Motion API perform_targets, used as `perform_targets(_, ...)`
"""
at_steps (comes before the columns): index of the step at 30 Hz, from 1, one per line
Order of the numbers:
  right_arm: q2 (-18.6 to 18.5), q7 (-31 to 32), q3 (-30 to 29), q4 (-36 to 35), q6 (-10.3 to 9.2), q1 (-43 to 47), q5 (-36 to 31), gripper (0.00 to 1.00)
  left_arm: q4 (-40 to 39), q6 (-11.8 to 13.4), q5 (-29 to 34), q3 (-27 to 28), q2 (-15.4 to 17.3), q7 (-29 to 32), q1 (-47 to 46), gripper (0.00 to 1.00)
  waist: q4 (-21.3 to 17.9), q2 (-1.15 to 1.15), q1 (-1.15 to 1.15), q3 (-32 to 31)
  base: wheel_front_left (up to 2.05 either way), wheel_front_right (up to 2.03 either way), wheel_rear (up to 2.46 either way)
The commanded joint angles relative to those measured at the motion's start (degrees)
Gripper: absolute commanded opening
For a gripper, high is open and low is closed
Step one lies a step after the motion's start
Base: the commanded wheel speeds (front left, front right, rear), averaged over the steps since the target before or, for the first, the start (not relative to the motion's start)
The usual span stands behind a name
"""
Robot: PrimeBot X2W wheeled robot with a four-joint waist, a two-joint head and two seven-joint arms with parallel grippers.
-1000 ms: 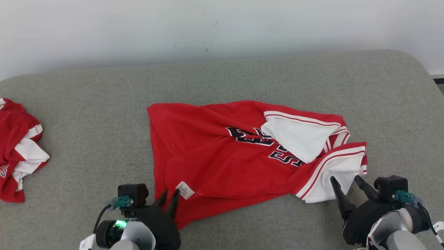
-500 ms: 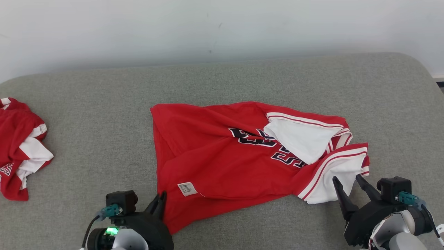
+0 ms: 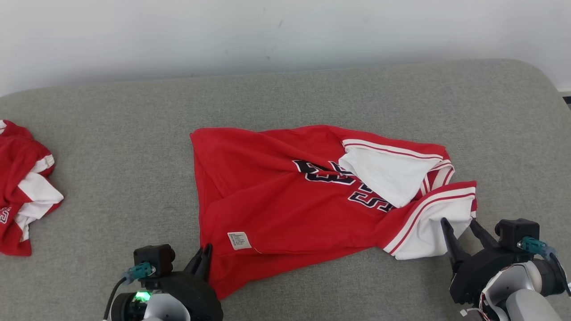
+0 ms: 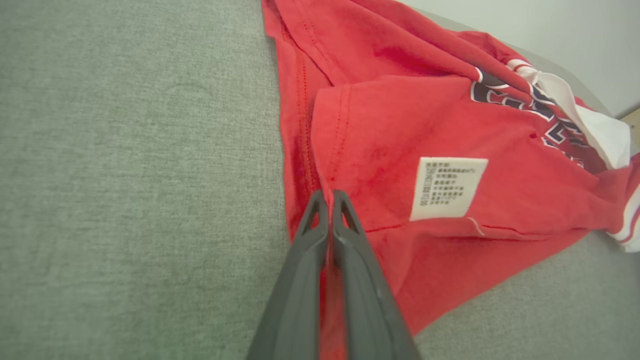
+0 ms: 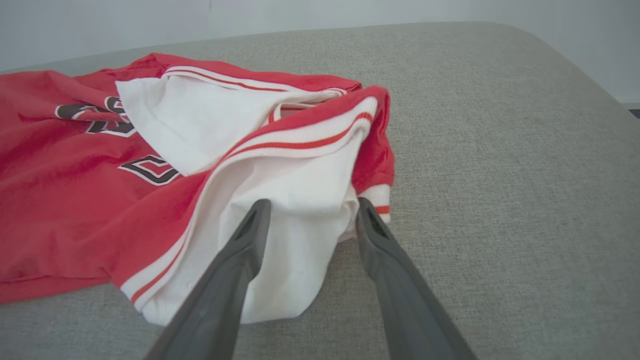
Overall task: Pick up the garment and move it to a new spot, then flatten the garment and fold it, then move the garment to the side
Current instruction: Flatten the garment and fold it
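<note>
The garment (image 3: 285,209) is a red jersey with white sleeves and dark lettering, lying crumpled and partly spread on the grey cushion (image 3: 111,147). A white care label (image 3: 239,240) shows near its front hem. My left gripper (image 3: 206,255) is shut on the hem's left edge. In the left wrist view, red cloth of the garment (image 4: 400,150) runs between the closed fingers (image 4: 316,210). My right gripper (image 3: 458,223) is open, its fingers on either side of the white sleeve (image 5: 300,200) at the garment's right end.
A second red and white garment (image 3: 22,196) lies bunched at the cushion's far left edge. A pale wall (image 3: 267,31) rises behind the cushion. The cushion's rounded right corner (image 3: 535,84) is far from my right arm. Bare grey cushion surrounds the jersey.
My left gripper's fingers came together on the hem and drew back to the left of the label. The right gripper shifted slightly right, still open. The head view moved a little.
</note>
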Motion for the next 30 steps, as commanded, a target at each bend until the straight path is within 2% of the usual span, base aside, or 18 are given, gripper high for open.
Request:
perform_targets(1, 0.1, -0.5, 0.1, 0.3, 0.03, -0.4, -0.1, 0.78, 0.0, 0.0, -0.5, -0.1, 0.2, 0.0, -0.1, 0.0, 0.1, -0.01, 0.0, 0.0, 0.0, 0.0, 0.0)
perform_targets(3, 0.1, -0.4, 0.5, 1.3, 0.03, -0.8, -0.1, 0.63, 0.1, 0.0, -0.5, -0.3, 0.1, 0.1, -0.3, 0.0, 0.3, -0.01, 0.0, -0.1, 0.0, 0.0, 0.0)
perform_targets(11, -0.6, -0.9, 1.4, 4.5, 0.03, -1.9, -0.8, 0.78, 0.2, 0.2, -1.0, -0.3, 0.4, 0.0, -0.6, 0.0, 0.4, -0.01, 0.0, 0.1, 0.0, 0.0, 0.0)
perform_targets(13, -0.5, -0.9, 1.6, 5.6, 0.03, -2.5, -1.0, 0.75, 0.1, 0.2, -1.0, -0.5, 0.4, -0.1, -0.7, 0.0, 0.3, -0.01, 0.0, 0.2, 0.0, 0.0, 0.0)
perform_targets(14, -0.6, -0.8, 1.8, 6.1, 0.03, -2.8, -1.2, 0.72, 0.1, 0.2, -1.1, -0.6, 0.3, -0.1, -0.7, 0.0, 0.3, -0.01, 0.0, 0.3, 0.0, 0.0, 0.0)
perform_targets(15, -0.6, -0.8, 2.0, 6.6, 0.03, -3.2, -1.3, 0.64, 0.1, 0.2, -1.1, -0.7, 0.3, -0.1, -0.8, 0.0, 0.3, -0.01, 0.0, 0.3, 0.0, 0.0, 0.0)
perform_targets(16, -0.6, -1.0, 2.2, 7.0, 0.03, -3.6, -1.5, 0.49, 0.2, 0.1, -1.2, -0.8, 0.2, -0.1, -0.9, 0.0, 0.4, -0.01, 0.0, 0.4, 0.0, 0.0, 0.0)
perform_targets(17, -0.7, -1.2, 2.4, 7.4, 0.03, -3.9, -1.6, 0.45, 0.2, 0.0, -1.3, -0.9, 0.2, 0.0, -0.9, 0.0, 0.5, -0.01, 0.0, 0.3, 0.0, 0.0, 0.0)
perform_targets(18, -0.7, -1.5, 2.7, 7.7, 0.03, -4.0, -1.7, 0.36, 0.3, -0.1, -1.3, -1.0, 0.2, 0.0, -1.0, 0.0, 0.6, -0.01, 0.0, 0.3, 0.0, 0.0, 0.0)
perform_targets(19, -0.7, -1.6, 2.9, 8.1, 0.03, -4.0, -1.6, 0.31, 0.4, -0.2, -1.4, -1.1, 0.1, -0.1, -1.0, 0.0, 0.7, -0.01, 0.0, 0.2, 0.0, 0.0, 0.0)
perform_targets(20, -0.7, -1.9, 3.1, 8.3, 0.03, -4.0, -1.6, 0.19, 0.5, -0.2, -1.4, -1.1, 0.1, -0.2, -1.0, 0.0, 0.9, -0.01, 0.0, 0.1, 0.0, 0.0, 0.0)
perform_targets(22, -0.8, -2.7, 3.6, 8.3, 0.03, -3.6, -1.6, 0.02, 0.7, -0.1, -1.4, -1.1, 0.1, -0.4, -0.8, 0.0, 1.0, -0.01, 0.0, -0.2, 0.0, 0.0, 0.0)
perform_targets(27, -1.2, -3.5, 4.0, 6.5, 0.03, -2.1, -0.4, 0.0, 0.1, -0.1, -2.2, -0.3, 0.4, -1.4, -0.1, 0.0, 1.0, -0.01, 0.0, -1.1, 0.0, 0.0, 0.0)
perform_targets(30, -1.3, -2.8, 4.8, 2.9, 0.03, -1.4, 2.3, 0.0, -1.8, -0.8, -4.9, 1.4, -0.3, -2.8, 0.3, 0.0, 0.8, -0.01, 0.0, -1.6, 0.0, 0.0, 0.0)
